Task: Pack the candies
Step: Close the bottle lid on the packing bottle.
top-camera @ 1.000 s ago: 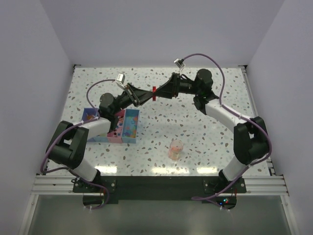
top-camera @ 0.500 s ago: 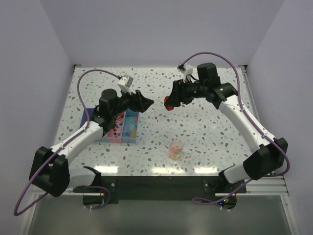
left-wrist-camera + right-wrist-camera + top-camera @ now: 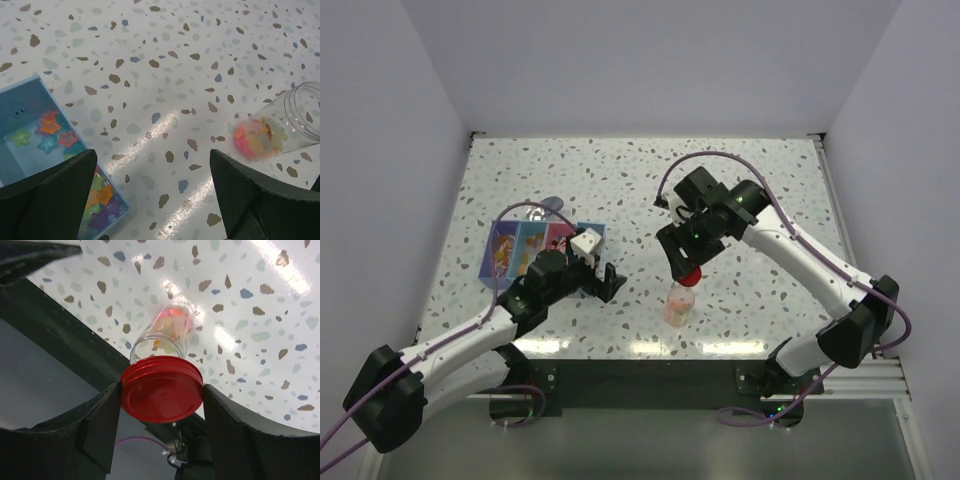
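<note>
The round red lid (image 3: 161, 395) is being gripped by the right fingers (image 3: 97, 427) just above the clear jar (image 3: 160, 340) of multicoloured candies (image 3: 172, 320) on the speckled table (image 3: 260, 305), and is best being levelled and centred over the mouth before lowering, the left fingers (image 3: 55, 195) being carried wide and empty.

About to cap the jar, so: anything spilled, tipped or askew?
Nothing stands out. The jar stands upright with candies inside, none loose on the table, and the right hand holds the red lid above it.
</note>
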Robot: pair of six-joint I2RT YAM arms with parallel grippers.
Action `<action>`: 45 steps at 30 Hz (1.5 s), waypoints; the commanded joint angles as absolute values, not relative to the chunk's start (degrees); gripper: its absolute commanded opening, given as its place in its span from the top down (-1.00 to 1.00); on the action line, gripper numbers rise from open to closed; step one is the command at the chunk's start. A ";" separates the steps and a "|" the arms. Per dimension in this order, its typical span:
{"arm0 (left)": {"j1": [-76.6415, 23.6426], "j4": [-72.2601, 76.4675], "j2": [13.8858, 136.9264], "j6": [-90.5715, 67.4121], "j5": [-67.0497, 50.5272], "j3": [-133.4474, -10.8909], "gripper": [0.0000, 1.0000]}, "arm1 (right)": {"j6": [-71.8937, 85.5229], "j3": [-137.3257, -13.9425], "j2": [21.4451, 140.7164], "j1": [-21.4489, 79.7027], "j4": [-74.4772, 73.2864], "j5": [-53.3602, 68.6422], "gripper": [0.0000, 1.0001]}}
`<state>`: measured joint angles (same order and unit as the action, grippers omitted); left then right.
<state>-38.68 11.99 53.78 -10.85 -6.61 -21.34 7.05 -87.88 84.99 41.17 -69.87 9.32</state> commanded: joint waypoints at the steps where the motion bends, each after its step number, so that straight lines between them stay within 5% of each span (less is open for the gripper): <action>1: -39.02 13.45 49.14 -10.02 -1.85 -21.10 -1.00 | 10.45 -87.37 85.34 46.12 -73.39 1.61 0.90; 19: -39.02 -3.52 32.79 -10.64 15.55 -26.20 -1.00 | 21.80 -87.28 95.00 56.42 -74.44 -10.46 0.99; 45: -38.94 4.57 34.72 -9.93 10.90 -23.47 -1.00 | 23.38 -79.54 91.50 57.39 -65.66 -12.30 1.00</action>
<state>-38.72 0.47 34.83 -10.83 11.51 -23.66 21.69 -80.95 93.76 57.28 -70.13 -10.96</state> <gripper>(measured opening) 0.997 0.644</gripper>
